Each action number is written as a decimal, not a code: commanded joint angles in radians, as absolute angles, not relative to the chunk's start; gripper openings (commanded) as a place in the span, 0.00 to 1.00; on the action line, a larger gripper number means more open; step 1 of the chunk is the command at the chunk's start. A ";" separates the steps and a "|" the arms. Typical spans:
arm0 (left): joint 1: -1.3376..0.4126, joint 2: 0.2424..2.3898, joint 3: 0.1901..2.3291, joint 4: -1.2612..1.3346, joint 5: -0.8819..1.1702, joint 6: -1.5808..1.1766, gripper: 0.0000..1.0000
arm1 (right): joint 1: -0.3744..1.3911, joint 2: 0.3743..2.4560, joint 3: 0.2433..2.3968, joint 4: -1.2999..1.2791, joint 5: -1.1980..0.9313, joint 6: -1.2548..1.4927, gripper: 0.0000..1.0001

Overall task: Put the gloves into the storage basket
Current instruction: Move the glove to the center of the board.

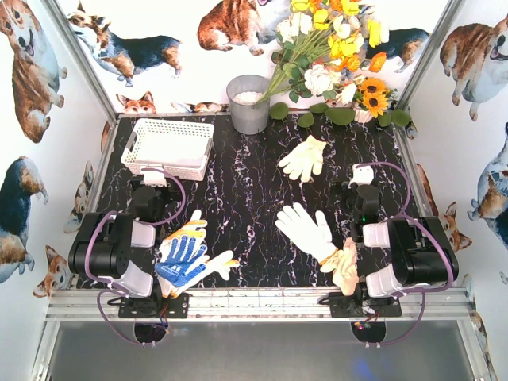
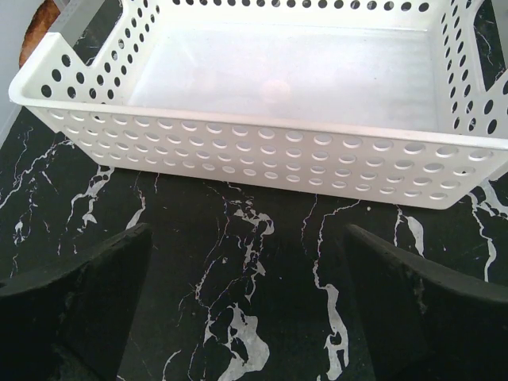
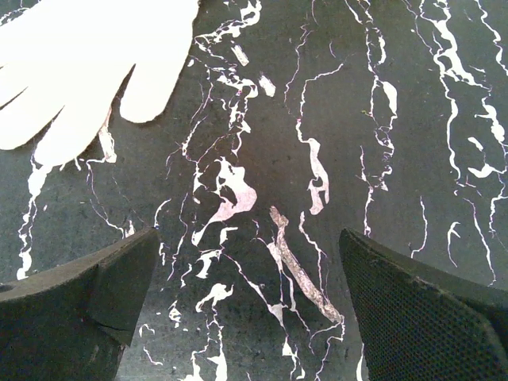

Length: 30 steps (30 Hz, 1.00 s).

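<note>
Gloves (image 1: 305, 228) on tbl (image 1: 238, 198), outside basket (image 1: 168, 147)

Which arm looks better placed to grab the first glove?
Right, probably. The right gripper is open with a cream glove just ahead to its left; the left gripper faces only the basket.

storage basket (image 1: 167, 148) far left; bucket (image 1: 248, 103) behind, centre; gloves (image 1: 305, 228) nearer

Two black arms (image 1: 103, 252) with white joint covers (image 1: 144, 234), purple cables (image 1: 183, 197) and matte black fingers (image 2: 79, 309)
</note>
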<state>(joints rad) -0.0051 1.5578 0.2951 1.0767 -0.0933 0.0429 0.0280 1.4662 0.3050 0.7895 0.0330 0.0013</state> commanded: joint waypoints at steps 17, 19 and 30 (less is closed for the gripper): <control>0.005 1.553 0.308 1.090 -0.158 0.025 1.00 | 0.022 1.464 0.324 0.857 0.033 0.000 1.00; 0.005 1.532 0.283 1.117 -0.205 0.009 1.00 | 0.021 1.458 0.318 0.868 0.082 0.017 1.00; 0.000 0.976 0.304 0.597 -0.364 -0.211 1.00 | -0.007 0.873 0.472 0.156 0.324 0.304 1.00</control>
<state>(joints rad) -0.0051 1.1149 0.2562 0.8558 -0.2779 -0.0738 0.0181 1.0508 0.3759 0.4271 0.2008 0.1234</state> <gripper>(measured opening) 0.994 0.995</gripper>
